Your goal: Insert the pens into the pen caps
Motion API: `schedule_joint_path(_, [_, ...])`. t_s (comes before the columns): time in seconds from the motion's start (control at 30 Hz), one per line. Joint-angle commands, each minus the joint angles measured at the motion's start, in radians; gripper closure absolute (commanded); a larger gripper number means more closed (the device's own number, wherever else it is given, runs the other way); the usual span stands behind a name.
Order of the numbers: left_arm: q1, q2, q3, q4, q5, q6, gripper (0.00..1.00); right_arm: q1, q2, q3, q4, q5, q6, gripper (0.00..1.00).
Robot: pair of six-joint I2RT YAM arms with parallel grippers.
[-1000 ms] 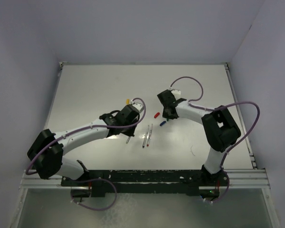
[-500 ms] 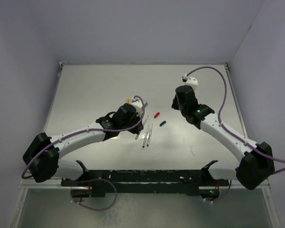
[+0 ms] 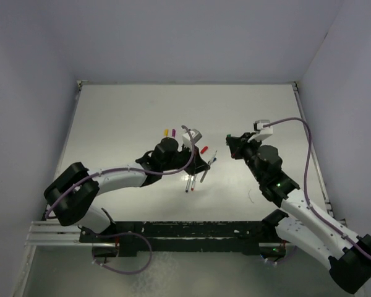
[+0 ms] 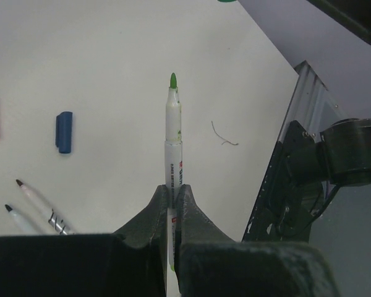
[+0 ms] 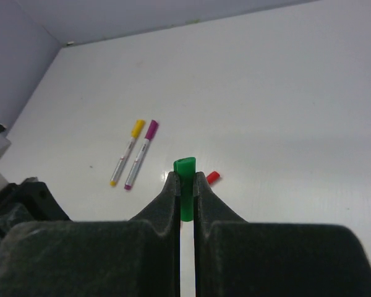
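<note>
- The left fingers (image 4: 161, 204) are closed on a green-tipped pen (image 4: 174, 139), gripping its lower barrel. The pen is held above the bench (image 4: 111, 49).
- The pen's long axis runs across the fingers, with the bare green tip pointing away from the wrist. From above, it angles toward the right arm.
- The right fingers (image 5: 170, 189) are clamped on the green cap (image 5: 185, 179). The cap sits crosswise to the fingers, and its far end pokes out just past their tips.
- The blue cap (image 4: 63, 131) lies flat on the bench to the left of the held pen, roughly parallel to it. The red cap (image 5: 213, 177) lies near it.
- Two uncapped pens (image 4: 37, 201) lie side by side, almost parallel, just beside the left fingers. From above, their tips point toward the far side.
- A yellow-capped pen (image 5: 127, 153) and a purple-capped pen (image 5: 141, 154) lie close together farther back, with their caps toward the far side.
</note>
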Motion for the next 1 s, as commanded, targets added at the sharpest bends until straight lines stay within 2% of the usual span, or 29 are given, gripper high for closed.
schedule_joint_path(0.0, [-0.029,0.014,-0.007,0.195,0.065,-0.037,1.0,0.007,-0.012,-0.019,0.185,-0.073,-0.017,1.0])
schedule_joint_path(0.17, [-0.068,-0.015,-0.011,0.198,0.002,0.011,1.0,0.007,0.014,-0.032,0.254,-0.117,0.013,1.0])
schedule_joint_path(0.43, [-0.077,-0.041,-0.057,0.325,-0.042,-0.006,1.0,0.007,0.019,-0.058,0.37,-0.178,0.045,1.0])
schedule_joint_path(0.97, [-0.077,-0.079,-0.109,0.414,-0.135,-0.055,1.0,0.008,0.002,-0.09,0.414,-0.229,0.085,1.0])
